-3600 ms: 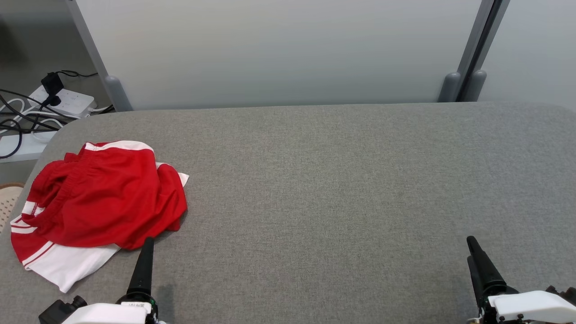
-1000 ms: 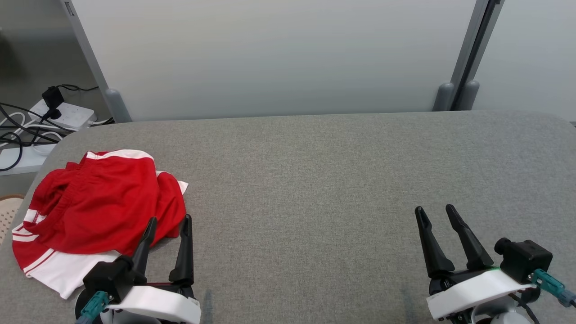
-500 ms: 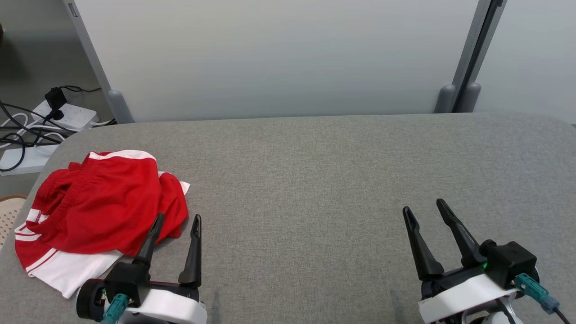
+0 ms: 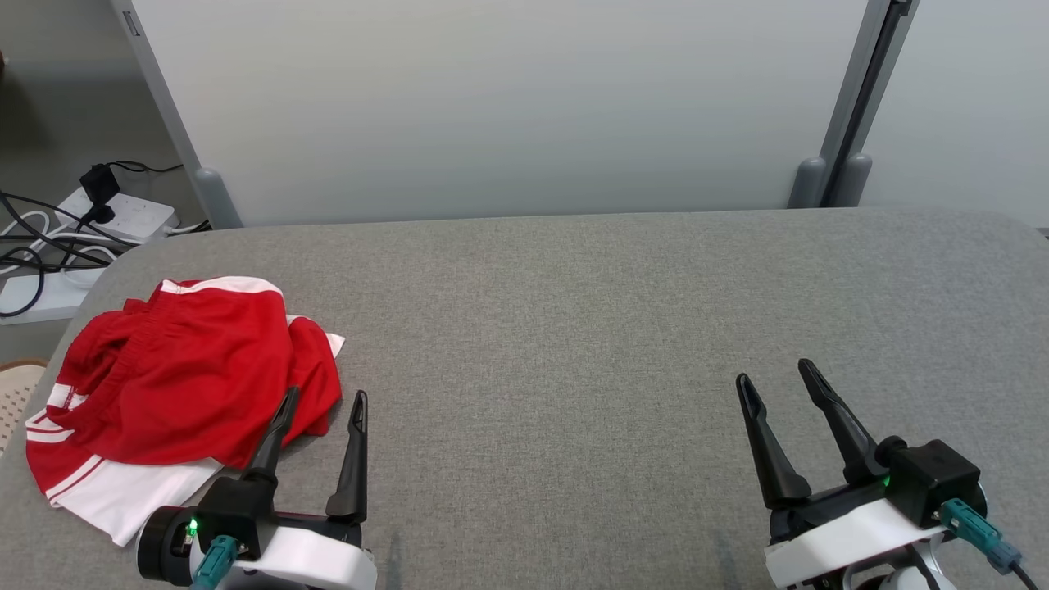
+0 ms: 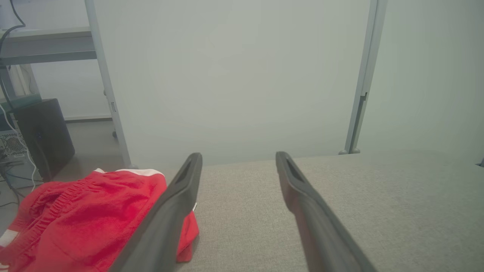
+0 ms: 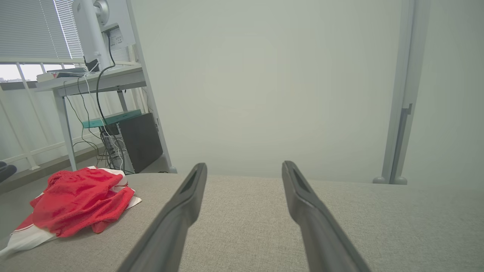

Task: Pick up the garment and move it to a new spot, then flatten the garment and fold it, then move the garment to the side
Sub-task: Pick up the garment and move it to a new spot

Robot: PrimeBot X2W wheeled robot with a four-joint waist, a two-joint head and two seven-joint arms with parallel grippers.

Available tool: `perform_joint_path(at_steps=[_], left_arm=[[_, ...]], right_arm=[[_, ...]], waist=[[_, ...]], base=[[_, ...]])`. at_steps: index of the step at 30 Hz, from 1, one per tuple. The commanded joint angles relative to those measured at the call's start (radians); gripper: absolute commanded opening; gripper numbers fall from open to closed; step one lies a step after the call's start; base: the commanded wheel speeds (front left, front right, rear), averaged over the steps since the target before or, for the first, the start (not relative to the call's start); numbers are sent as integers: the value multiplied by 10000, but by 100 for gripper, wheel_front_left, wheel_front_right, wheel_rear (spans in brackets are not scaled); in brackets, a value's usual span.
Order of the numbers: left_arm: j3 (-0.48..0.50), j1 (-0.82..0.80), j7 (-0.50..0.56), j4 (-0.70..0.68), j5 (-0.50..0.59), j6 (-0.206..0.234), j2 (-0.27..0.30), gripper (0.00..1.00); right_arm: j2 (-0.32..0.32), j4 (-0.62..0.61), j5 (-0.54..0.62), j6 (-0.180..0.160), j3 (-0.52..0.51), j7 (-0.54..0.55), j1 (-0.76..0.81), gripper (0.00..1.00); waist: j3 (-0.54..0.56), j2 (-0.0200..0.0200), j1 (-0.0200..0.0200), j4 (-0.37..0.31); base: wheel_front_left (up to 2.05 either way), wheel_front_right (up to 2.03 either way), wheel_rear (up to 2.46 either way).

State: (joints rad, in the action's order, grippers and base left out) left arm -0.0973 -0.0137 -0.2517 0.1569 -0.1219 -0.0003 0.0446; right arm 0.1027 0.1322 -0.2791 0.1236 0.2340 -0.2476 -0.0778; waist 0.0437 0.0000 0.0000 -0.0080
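Garment [image 4: 180, 369]: red and white, crumpled near the table's [image 4: 574, 328] nine o'clock edge, at eleven o'clock from the left gripper [image 4: 325, 395]. Jaws there spread wide and empty, one finger overlapping the red hem in the head view; cannot tell whether touching. Right gripper [image 4: 774, 371]: likewise spread and empty, well apart at three o'clock, above bare grey surface.

Risks, from the fingertips outward:

- Pinching only the near red fold: probably lifts a single layer, leaves the white panel [image 4: 131, 487] dragging, unrolls the heap mid-carry.
- Biting too shallow at the hem: likely loses thin, slippery-looking cloth on the lift.
- Pressing down too hard: may catch the grey covering along with the cloth.
- Gripping blind into the bunched waistband [image 4: 123, 344] at ten o'clock: could lock in a twist and make later flattening harder.
- Pushing rather than lifting: could shove the heap over the rounded edge close by, down toward the power strip [image 4: 123, 209] and cables [image 4: 33, 246] on the floor at ten o'clock.
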Motion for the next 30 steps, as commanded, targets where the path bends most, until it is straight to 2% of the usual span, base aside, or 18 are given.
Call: perform_joint_path(at_steps=[1, 13, 30], left_arm=[[343, -615, -101, -272, 16, 67, 56, 100], [417, -645, -101, -297, -87, 151, 56, 100], [587, -602, -101, -429, 37, 263, 56, 100]], right_arm=[[71, -304, 96, 71, 156, -141, -341, 100], [34, -315, 68, 71, 34, -141, -205, 100], [48, -359, 45, 71, 122, -141, -241, 100]], waist=[[-7, 0, 0, 3], [7, 0, 0, 419], [-123, 0, 0, 1994]], base=[[0, 0, 0], [0, 0, 0], [0, 0, 0]])
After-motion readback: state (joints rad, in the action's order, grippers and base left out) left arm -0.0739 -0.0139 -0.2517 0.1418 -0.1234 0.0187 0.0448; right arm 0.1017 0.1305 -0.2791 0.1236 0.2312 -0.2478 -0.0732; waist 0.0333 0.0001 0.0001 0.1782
